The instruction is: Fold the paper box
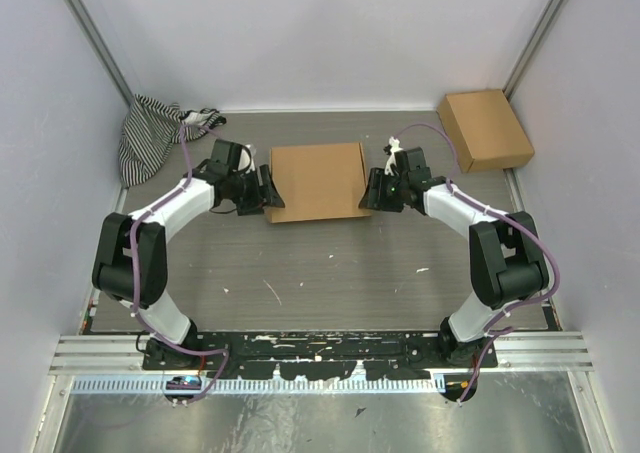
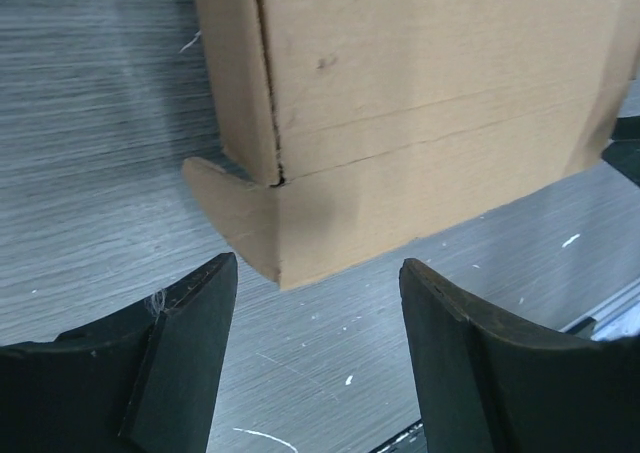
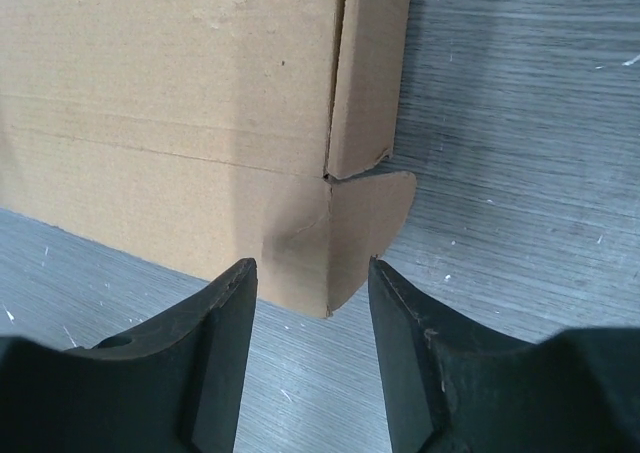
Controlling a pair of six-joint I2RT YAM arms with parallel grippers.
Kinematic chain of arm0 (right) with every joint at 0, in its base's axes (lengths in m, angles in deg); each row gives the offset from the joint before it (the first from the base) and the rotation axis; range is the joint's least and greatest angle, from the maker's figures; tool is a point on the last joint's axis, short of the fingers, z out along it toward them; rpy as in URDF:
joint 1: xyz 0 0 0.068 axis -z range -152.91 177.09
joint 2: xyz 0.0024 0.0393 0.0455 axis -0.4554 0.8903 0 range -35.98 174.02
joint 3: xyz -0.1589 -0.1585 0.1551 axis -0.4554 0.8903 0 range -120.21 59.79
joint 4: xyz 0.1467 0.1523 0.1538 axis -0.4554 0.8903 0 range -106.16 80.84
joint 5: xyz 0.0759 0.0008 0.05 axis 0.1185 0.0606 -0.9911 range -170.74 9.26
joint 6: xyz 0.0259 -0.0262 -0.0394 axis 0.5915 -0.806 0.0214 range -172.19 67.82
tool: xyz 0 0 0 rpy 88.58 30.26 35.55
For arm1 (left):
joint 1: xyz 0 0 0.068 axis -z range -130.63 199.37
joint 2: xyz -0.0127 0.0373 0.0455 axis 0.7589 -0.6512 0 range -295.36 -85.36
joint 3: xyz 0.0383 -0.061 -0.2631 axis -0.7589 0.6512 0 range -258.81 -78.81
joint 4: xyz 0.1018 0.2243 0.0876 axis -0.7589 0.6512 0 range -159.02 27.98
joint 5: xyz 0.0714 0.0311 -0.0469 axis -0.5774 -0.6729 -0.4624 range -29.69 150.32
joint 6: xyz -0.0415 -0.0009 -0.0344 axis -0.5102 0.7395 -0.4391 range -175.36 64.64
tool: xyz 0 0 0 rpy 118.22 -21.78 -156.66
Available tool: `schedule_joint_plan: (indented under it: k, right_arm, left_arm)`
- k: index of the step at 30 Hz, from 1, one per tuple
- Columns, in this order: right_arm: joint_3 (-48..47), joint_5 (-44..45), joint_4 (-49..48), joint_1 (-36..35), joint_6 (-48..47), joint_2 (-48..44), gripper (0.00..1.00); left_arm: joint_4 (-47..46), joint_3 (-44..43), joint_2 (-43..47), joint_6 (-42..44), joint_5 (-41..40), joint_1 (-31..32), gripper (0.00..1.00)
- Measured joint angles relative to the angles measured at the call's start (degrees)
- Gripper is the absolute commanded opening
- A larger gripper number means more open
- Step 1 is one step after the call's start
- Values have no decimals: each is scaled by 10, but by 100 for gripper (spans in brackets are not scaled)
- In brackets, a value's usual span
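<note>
The box (image 1: 317,181) lies flat at the centre of the desk (image 1: 320,273), closed into a shallow rectangle with its top panel down. From its appearance, the folding is judged complete or nearly so. At each near corner a small rounded tab (image 2: 235,218) projects sideways past the side wall, and a short slit marks where that wall meets the front panel. These tabs are not tucked flush. The left tool (image 1: 268,195) stands at the left near corner of the box and the right tool (image 1: 372,191) at the right near corner. This arrangement suits pressing or squaring both ends at once while stopping the box from sliding sideways. Both tools are released. In each wrist view the two fingers (image 2: 190,353) stand well apart, the box corner sits just beyond their tips, and nothing lies between them. The top view does not show whether the outer faces of the tools touch the side walls. A spare box (image 1: 486,130) rests at the far right of the desk and a striped cloth (image 1: 145,133) at the far left, both well apart from the work.
</note>
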State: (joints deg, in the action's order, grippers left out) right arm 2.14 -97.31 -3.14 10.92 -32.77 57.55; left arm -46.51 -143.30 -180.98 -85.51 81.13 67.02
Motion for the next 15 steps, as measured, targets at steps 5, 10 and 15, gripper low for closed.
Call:
schedule_joint_plan:
  k: [5,10,15]
  right_arm:
    - [0,-9,-10,0,3,15,52]
    - [0,-17,-11,0,5,29,49]
    - [0,-26,-14,0,5,30,49]
  left_arm:
    - [-4,14,0,7,-22,0,71]
    - [-21,14,-7,11,-26,0,70]
    - [-39,23,-20,10,-23,2,69]
